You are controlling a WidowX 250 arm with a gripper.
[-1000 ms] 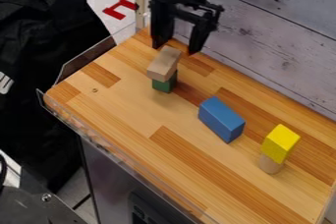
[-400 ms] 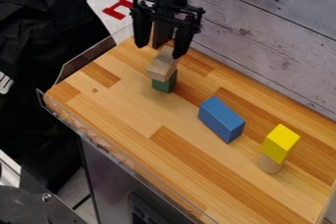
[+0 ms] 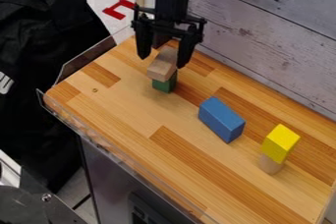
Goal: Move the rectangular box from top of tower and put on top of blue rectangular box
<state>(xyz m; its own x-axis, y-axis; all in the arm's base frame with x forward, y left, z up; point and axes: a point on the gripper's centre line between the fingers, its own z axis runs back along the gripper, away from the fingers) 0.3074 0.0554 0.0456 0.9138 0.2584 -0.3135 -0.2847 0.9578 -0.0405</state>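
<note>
Wood tabletop, clear lip on near-L edge, plank wall along far-R edge. Gripper nr far-L corner, fingers wide apart, flanking wood block's far end; contact: can't tell. Blue block approx. mid-table, wood surface btwn it & both long edges. Yellow block on tan piece, toward R end. Rect. wood block atop green block, L of blue, well apart.

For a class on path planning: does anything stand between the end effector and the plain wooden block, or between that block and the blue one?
Nothing visible stands in either gap. The open end effector hangs close by the wooden block, and the yellow block is past the blue block, off that route.
</note>
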